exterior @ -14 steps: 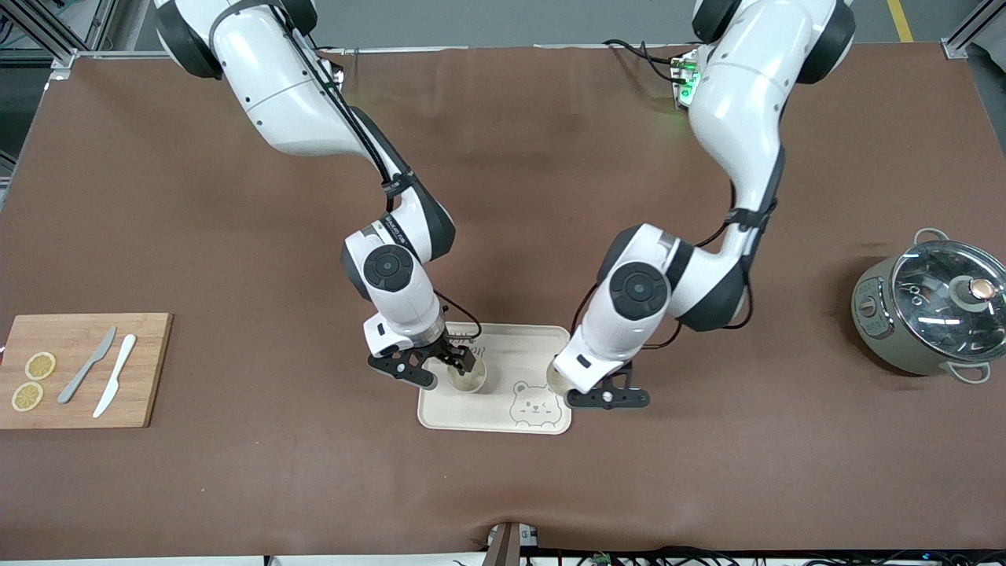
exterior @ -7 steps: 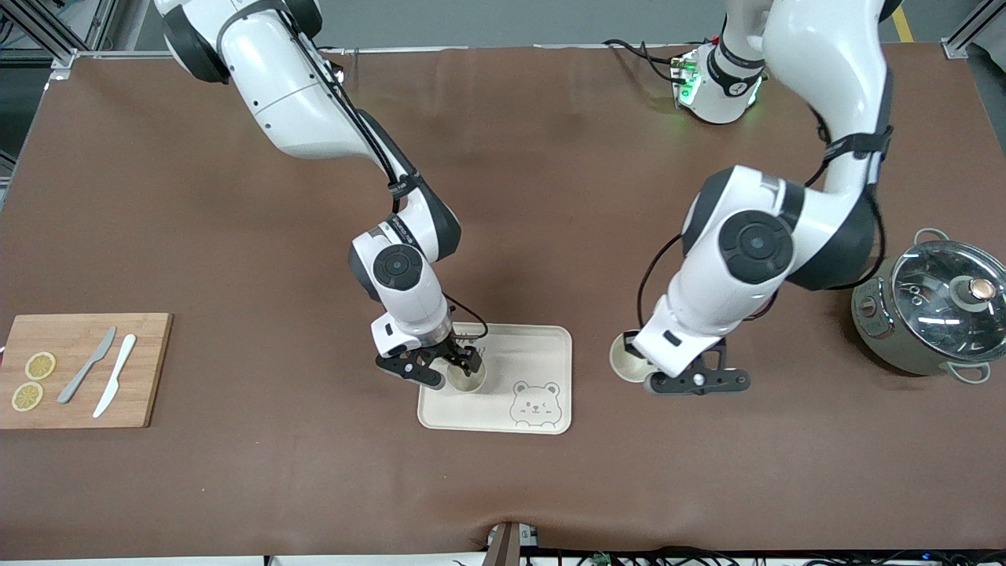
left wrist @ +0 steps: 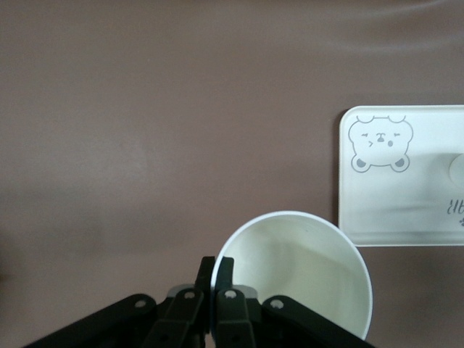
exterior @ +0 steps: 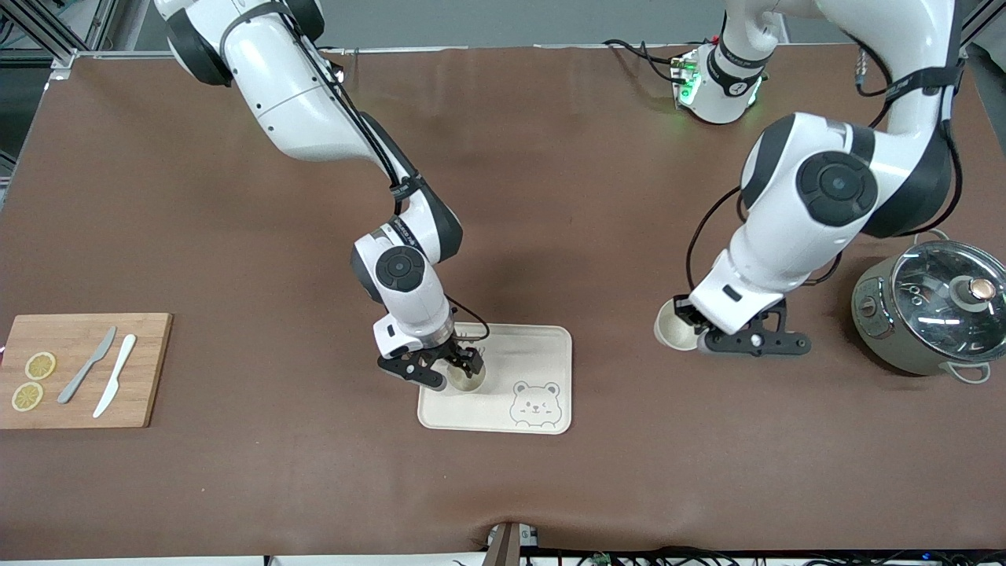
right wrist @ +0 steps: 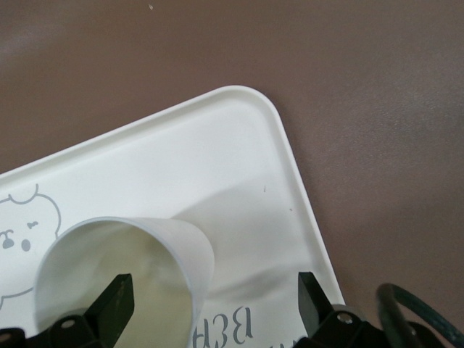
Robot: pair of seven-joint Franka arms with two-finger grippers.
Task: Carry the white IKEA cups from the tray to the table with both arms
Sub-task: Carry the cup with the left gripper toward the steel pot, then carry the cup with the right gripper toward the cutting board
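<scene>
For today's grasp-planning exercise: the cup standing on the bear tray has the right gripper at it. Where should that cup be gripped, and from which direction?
Probably at the rim, from above. The cup stands upright on the bear tray with its mouth open upward, and its wall is thin and tapered. The right gripper, open, already straddles that wall, so one finger inside and one outside should suit.

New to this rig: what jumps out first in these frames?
The two white robot arms, each at a small cream-white handleless cup. The left gripper is shut on one cup's rim, holding it over the brown table between the cream bear-print tray and the lidded grey-green pot. The right gripper stands open around the second cup, which sits on the tray.
</scene>
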